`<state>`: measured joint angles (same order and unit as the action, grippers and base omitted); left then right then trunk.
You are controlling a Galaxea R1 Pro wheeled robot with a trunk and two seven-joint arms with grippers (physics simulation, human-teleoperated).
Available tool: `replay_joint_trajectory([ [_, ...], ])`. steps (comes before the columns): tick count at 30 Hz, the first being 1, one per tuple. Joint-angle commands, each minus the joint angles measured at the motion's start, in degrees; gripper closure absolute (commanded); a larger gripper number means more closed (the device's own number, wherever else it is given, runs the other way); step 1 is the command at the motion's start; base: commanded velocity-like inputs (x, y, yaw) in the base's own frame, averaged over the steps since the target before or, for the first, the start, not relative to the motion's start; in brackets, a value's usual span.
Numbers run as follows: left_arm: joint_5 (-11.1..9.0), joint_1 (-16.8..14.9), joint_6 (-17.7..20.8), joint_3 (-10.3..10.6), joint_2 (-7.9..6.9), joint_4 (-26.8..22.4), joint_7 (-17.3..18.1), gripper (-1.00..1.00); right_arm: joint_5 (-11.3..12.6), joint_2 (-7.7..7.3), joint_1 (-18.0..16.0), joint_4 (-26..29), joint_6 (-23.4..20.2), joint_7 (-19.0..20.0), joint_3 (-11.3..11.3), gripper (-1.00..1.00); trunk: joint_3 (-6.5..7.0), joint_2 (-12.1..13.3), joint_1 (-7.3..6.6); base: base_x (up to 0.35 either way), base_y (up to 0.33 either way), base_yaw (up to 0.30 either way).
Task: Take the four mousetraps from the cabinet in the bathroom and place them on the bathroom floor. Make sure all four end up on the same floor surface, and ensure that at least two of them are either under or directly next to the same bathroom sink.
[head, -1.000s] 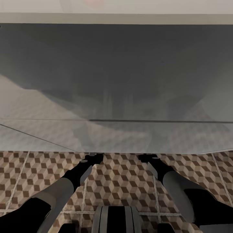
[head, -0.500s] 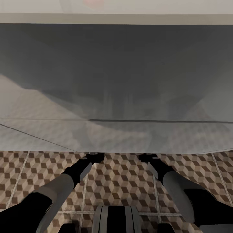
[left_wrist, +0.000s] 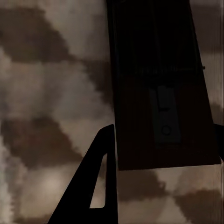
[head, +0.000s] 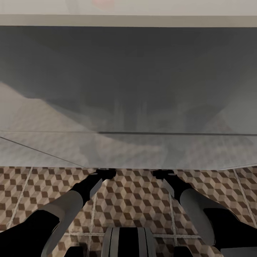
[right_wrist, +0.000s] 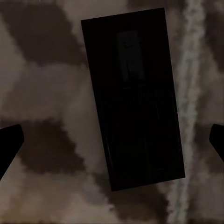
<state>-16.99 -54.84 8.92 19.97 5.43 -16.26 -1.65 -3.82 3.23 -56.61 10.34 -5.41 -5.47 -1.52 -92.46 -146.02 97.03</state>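
Floor: cube-patterned bathroom floor (head: 135, 200) in brown, beige and white, with pale grout lines, running under both arms.
Ahead: a broad pale box-like body (head: 128, 92), shaded grey on its face, overhangs the floor; I cannot tell what it is from this close.
Left gripper (head: 104, 174): reaches forward to the lower edge of that pale body, fingertips tucked at its shadow line; one dark finger (left_wrist: 95, 186) shows in its wrist view, the other only as a sliver, with the mousetrap held between them.
Left mousetrap (left_wrist: 161, 88): held above the tiles between the gripper's two fingers, one at each long edge, dark in shadow, with its metal catch visible.
Right gripper (head: 162, 174): reaches to the same edge, jaws spread wide, holding nothing; one fingertip (right_wrist: 9, 142) sits at each side of its wrist view.
Right mousetrap (right_wrist: 133, 98): flat on the tiles between and beyond the spread fingertips, clear of both, slightly tilted, next to a grout line (right_wrist: 186, 112).
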Motion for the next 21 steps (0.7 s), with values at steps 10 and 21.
replay_joint_trajectory([
  [10,-1.12,-0.01,0.22,0.86,0.38,2.11,-0.28,1.00,-0.40,0.02,0.01,0.12,-0.39,-0.16,-0.15,-1.00,-0.03,0.00,0.01,0.000,0.000,0.000],
  [21,-1.12,-0.01,0.21,0.87,0.46,2.11,-0.28,1.00,-0.40,0.02,0.01,0.12,-0.39,-0.16,-0.15,-1.00,-0.03,0.00,0.01,0.000,0.000,0.000],
])
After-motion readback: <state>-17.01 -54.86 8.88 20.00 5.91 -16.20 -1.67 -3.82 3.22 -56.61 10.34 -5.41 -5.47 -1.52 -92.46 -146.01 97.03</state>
